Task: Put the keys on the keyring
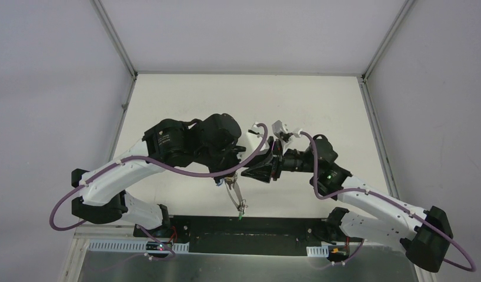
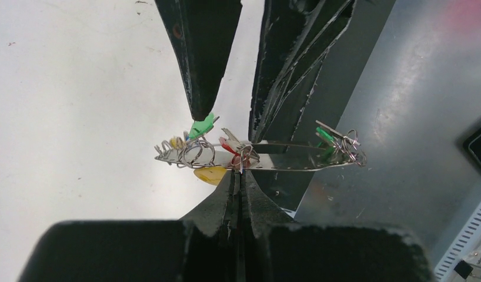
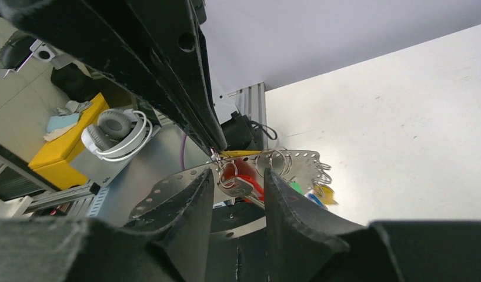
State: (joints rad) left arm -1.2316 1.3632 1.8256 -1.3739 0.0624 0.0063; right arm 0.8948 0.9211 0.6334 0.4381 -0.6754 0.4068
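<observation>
The keyring is a flat grey metal band with holes, held up off the table. My left gripper is shut on its edge. Small wire rings hang keys on it: a green key, a red key, a yellow key and another green key at the far end. My right gripper is open, its fingers on either side of the red key without pressing it. In the top view the keyring hangs below the left gripper, with the right gripper close beside it.
A black base plate and a metal sheet lie at the near table edge, under the keyring. The white tabletop stretches behind the arms. Off the table, the right wrist view shows headphones and a yellow box.
</observation>
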